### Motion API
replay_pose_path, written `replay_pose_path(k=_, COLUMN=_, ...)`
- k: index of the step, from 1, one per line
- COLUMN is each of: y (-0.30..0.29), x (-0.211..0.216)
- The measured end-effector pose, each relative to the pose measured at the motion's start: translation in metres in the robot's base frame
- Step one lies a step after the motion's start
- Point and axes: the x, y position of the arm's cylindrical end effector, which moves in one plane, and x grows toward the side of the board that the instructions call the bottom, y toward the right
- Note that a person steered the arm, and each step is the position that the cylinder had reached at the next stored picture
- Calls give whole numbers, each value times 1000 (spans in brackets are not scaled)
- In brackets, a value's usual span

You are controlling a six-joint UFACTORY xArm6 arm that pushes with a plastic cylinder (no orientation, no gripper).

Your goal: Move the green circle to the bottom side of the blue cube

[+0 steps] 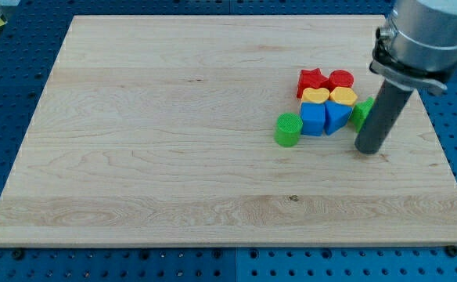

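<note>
Two red [312, 79], two yellow [316, 95], two blue [313, 118], two green blocks [288, 129]; my tip [367, 148] right; no pincer.

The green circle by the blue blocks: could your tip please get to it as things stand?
Probably yes, by a detour: my tip sits right of the cluster, the blue cube between, but bare board borders the green circle below.

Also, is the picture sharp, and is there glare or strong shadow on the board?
Camera view: sharp, evenly lit, no glare on the wooden board; the green circle casts only a faint shadow; my tip rests right of the blocks and hides part of another green block.
</note>
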Motion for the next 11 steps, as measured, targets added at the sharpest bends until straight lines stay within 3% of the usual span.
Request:
replay_pose_path(k=2, y=-68, x=53)
replay_pose_path(k=3, y=-136, x=49)
replay_pose_path(k=4, y=-174, x=0)
replay_pose_path(k=5, y=-176, x=-58)
replay_pose_path(k=6, y=-165, x=-77)
replay_pose_path(k=7, y=-129, x=-64)
replay_pose_path(k=8, y=-129, x=-16)
replay_pose_path(k=9, y=-127, x=4)
replay_pose_path(k=11, y=-84, x=18)
